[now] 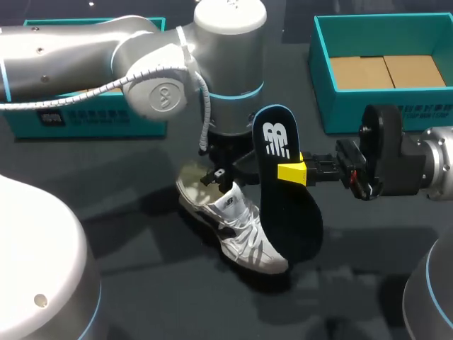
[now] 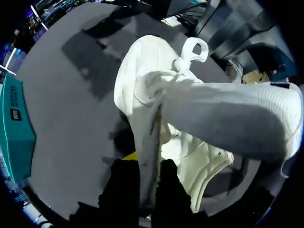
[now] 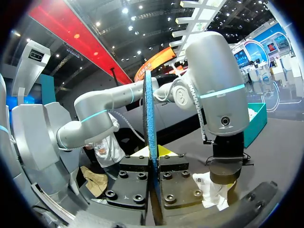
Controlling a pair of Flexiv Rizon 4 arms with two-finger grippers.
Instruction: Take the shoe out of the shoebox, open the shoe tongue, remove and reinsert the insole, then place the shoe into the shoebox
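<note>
- The left gripper [image 1: 221, 173] is clamped from above on the collar wall of the shoe [image 1: 244, 230]. In the left wrist view a finger stands on either side of that thin edge. This probably holds the shoe up with its heel off the table [image 1: 141, 234].
- The right gripper [image 1: 291, 172] is closed on the insole [image 1: 287, 219], gripping it about mid-length. The insole stands nearly upright with its logo end highest. In the right wrist view it runs edge-on between the fingers.
- The insole is clear of the shoe and just beside it on the right arm's side, its lower end down near the toe. Removal looks done, and reinsertion appears to be next.
- The shoe is mid-table, toe toward the near edge, with bare tabletop in front and to the left.
- The way back in is tight: the left wrist crowds the collar, so the insole would have to enter toe-first under it.
- A box [image 1: 354, 113] sits at the far right, well apart from the shoe. Another box [image 1: 85, 122] lies behind the left arm.
</note>
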